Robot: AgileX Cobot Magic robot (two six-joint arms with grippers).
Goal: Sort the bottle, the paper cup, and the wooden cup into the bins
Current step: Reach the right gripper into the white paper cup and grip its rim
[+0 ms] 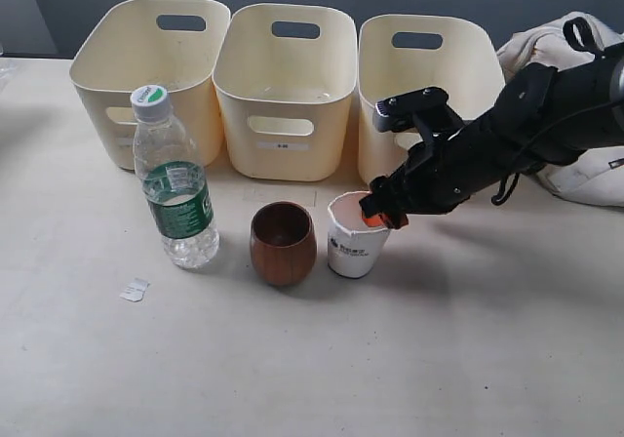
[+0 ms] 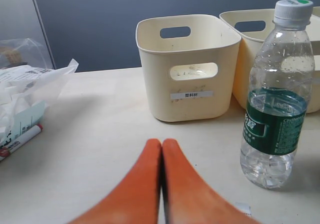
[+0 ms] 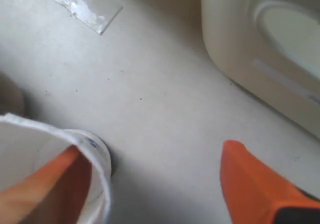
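Paper cup (image 1: 355,237) sits straddled at its rim by the parted right gripper (image 1: 375,213), whose next move is to pinch and lift binward.

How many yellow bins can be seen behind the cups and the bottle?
3. They stand in one row at the back of the table: the left bin behind the bottle, the middle bin, and the right bin, partly covered by the right arm.
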